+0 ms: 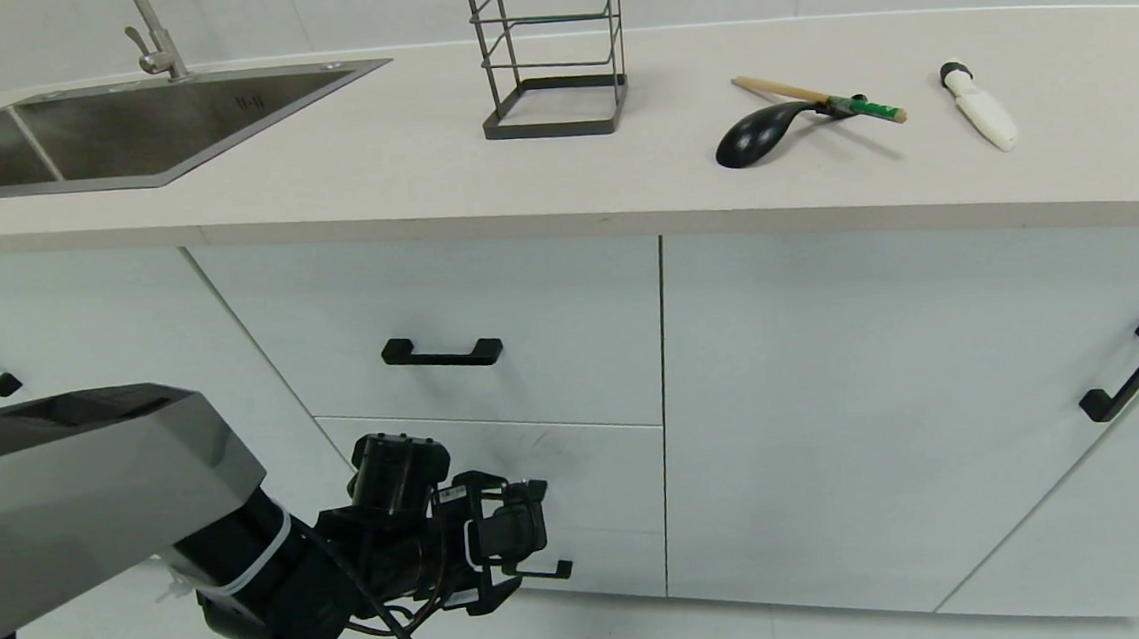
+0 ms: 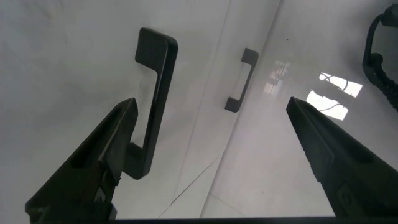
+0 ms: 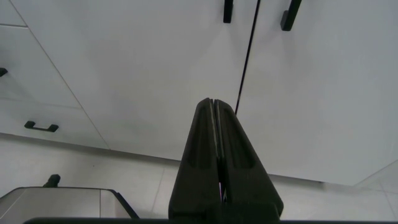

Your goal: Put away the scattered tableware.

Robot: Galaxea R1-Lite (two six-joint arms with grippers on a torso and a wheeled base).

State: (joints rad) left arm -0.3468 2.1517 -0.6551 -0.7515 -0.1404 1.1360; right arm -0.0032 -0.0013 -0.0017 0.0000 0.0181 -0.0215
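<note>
– Low in front of the cabinet drawers, how does the left gripper [image 1: 549, 526] stand?
– It hangs in front of the black drawer handles [image 1: 441, 351], and it has hold of nothing. In the left wrist view its fingers [image 2: 99, 168] are spread wide. A black pull [image 2: 152, 106] on the white front shows beyond them, nearer one finger than the other.
– And the right gripper [image 3: 214, 109]?
– Its fingers are pressed flat together with nothing between them, and it points at white cabinet doors [image 3: 311, 93].
– Where is the tableware?
– All of it is up on the countertop [image 1: 369, 173], well above the left gripper and off to its right. The black spoon [image 1: 762, 133] is the nearest of the three, its bowl turned toward the counter's front edge. A wooden stick with a green band [image 1: 820, 98] lies across the spoon's handle, touching it. The white utensil with a black end [image 1: 981, 108] lies farther right, apart from both.
– Anything else up there?
– A wire rack [image 1: 551, 50] stands upright almost straight above the left gripper. The sink [image 1: 145, 124] is above it and to its left.
</note>
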